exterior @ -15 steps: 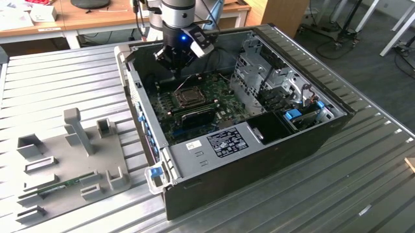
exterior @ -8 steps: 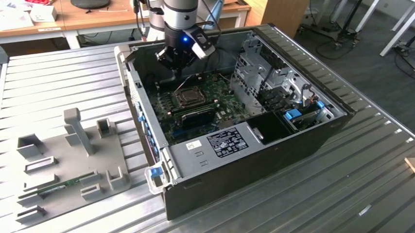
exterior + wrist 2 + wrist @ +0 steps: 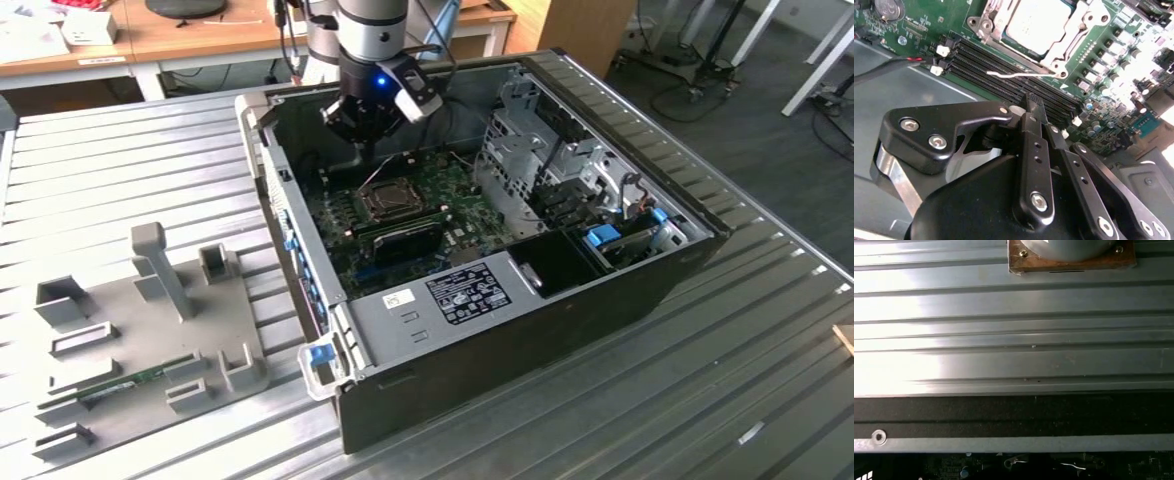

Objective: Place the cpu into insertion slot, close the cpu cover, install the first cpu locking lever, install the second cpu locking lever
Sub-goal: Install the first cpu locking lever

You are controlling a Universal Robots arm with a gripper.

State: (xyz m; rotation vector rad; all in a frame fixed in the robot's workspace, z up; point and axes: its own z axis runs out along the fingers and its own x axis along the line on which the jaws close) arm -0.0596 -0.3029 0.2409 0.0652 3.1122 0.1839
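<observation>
In the second wrist view the pale cpu (image 3: 1040,21) lies in the insertion slot (image 3: 985,26) on the green board. The silvery cpu cover (image 3: 1072,39) is down around it. One thin wire locking lever (image 3: 1014,75) runs along the socket's side by the black memory slots, and its hooked end is free. My gripper (image 3: 1035,109) is shut with nothing in it, its tips over the memory slots a short way from that lever. In the exterior view the gripper (image 3: 360,140) hangs inside the open computer case, just behind the insertion slot (image 3: 387,200).
The case walls (image 3: 287,215) and a drive cage (image 3: 534,140) hem in the board. A red-and-black cable (image 3: 894,62) lies beside the board. On the exterior view's left, a grey fixture plate (image 3: 134,330) with upright blocks rests on the ribbed metal table (image 3: 1014,340).
</observation>
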